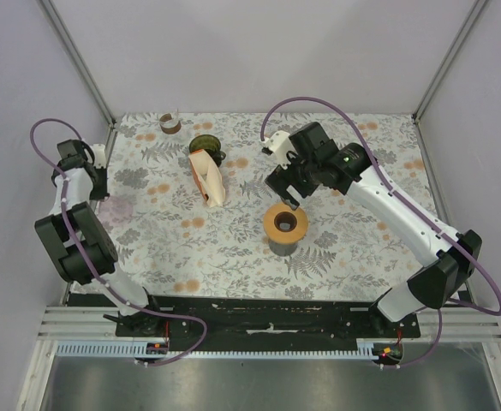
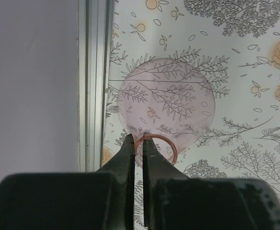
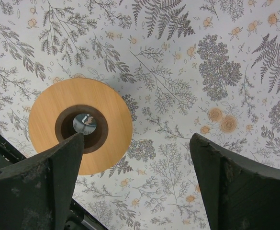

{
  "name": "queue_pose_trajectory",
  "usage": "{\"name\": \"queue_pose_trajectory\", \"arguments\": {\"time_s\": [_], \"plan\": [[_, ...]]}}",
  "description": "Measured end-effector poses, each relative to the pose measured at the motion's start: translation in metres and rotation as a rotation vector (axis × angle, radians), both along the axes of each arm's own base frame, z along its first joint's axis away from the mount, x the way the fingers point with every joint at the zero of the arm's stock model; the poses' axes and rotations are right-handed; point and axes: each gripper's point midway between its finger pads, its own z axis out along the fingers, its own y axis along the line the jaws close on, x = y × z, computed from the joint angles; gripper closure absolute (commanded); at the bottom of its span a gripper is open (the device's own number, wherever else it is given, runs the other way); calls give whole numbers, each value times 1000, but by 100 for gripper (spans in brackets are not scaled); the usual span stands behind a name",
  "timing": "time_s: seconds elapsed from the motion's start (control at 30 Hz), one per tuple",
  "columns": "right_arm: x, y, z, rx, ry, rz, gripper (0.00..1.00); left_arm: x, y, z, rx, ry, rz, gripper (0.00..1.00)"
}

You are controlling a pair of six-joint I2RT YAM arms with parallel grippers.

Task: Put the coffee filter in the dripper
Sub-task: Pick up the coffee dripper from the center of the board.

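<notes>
Left fingers (image 2: 125, 158) pinched shut on the ring (image 2: 156, 136) of a pink disc (image 2: 166, 100); right fingers (image 3: 63, 163) gape empty above the wood-rimmed dripper (image 3: 108, 120), filters (image 1: 210, 178) nearby, frame-left of them.

The left arm (image 1: 68, 201) and the right arm (image 1: 396, 205) are built alike: smooth white rounded shells joined by chunky black joint housings. A thin purple cable (image 1: 319, 100) loops loosely along each arm and ends at a small red-tipped connector (image 1: 387, 349) beside the long black base plate (image 1: 259, 312). A small white block (image 1: 276, 144) is fixed at the right wrist. The fingers (image 3: 58, 177) are matt black wedges, thick at the root, narrowing to the tip, with scuffed, dusty faces.
</notes>
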Motion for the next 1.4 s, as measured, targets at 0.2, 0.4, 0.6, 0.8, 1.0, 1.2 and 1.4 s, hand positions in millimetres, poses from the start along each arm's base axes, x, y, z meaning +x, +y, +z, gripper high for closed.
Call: {"name": "queue_pose_trajectory", "arguments": {"time_s": [0.2, 0.4, 0.6, 0.8, 1.0, 1.2, 1.4], "plan": [[-1, 0, 4, 9, -10, 2, 2, -3, -18, 18, -58, -57, -34, 98], [-14, 16, 29, 62, -91, 70, 2, -4, -49, 101, -114, -247, -109, 98], [-29, 43, 53, 162, -245, 185, 2, -4, -106, 202, -249, -452, -311, 98], [-56, 64, 83, 367, -517, 354, 2, -35, -218, 271, -410, -549, -646, 98], [-72, 77, 121, 596, -863, 490, 2, -87, -310, 325, -587, -591, -974, 98], [-68, 87, 159, 666, -1126, 529, 2, -131, -346, 347, -719, -587, -1148, 98], [-65, 102, 176, 713, -1196, 562, 3, -162, -363, 355, -816, -569, -1228, 98]]}}
